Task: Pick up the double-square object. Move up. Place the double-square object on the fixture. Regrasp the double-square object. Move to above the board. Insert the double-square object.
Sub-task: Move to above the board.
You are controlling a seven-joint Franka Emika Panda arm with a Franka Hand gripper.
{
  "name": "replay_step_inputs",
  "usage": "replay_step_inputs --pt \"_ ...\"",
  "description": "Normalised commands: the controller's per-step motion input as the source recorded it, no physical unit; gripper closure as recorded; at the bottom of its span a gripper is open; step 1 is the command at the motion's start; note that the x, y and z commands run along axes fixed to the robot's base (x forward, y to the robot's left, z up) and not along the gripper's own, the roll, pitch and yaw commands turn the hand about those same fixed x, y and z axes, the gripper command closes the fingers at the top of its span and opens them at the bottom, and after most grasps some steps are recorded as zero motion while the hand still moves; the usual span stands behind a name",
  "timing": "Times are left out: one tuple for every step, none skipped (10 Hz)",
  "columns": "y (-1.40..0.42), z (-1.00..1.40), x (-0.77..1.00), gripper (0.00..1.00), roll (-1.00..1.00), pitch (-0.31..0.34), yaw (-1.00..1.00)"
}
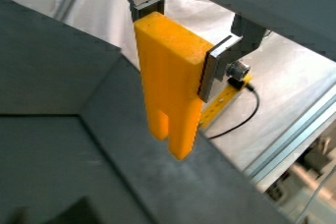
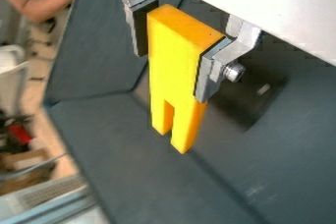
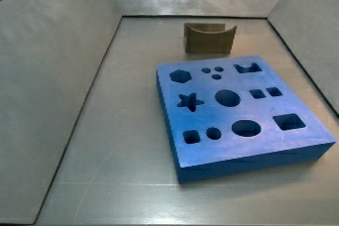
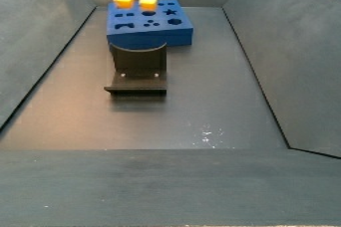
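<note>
1. Now your gripper (image 1: 184,43) hangs high above the floor, silver plates clamped on its bright yellow grooved fingers, which point downward.
2. Below, the thick blue board (image 3: 239,111) lies just beside the small dark notched fixture (image 3: 208,38).
3. You'll find no readable writing anywhere.

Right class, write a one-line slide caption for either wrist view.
The hand holds nothing, its yellow fingers shut, above the grey floor.

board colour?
Blue, with dark shaped holes; the board shows best in a side view. Gripper holds nothing.
</note>
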Motion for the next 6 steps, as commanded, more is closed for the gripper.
replay_step_inputs --pt "-1.0 0.18 -0.4 1.0 -1.0 0.143 -0.14" --pt "-1.0 0.17 -0.41 1.0 -1.0 0.144 -0.14" --pt "-1.0 0.17 -0.41 1.0 -1.0 0.157 -0.13" --pt "-1.0 0.17 -0.41 1.0 -1.0 0.166 -0.12" --pt "-1.0 0.17 -0.42 1.0 -1.0 0.168 -0.1" --pt "-1.0 0.17 -0.42 1.0 -1.0 0.166 -0.1"
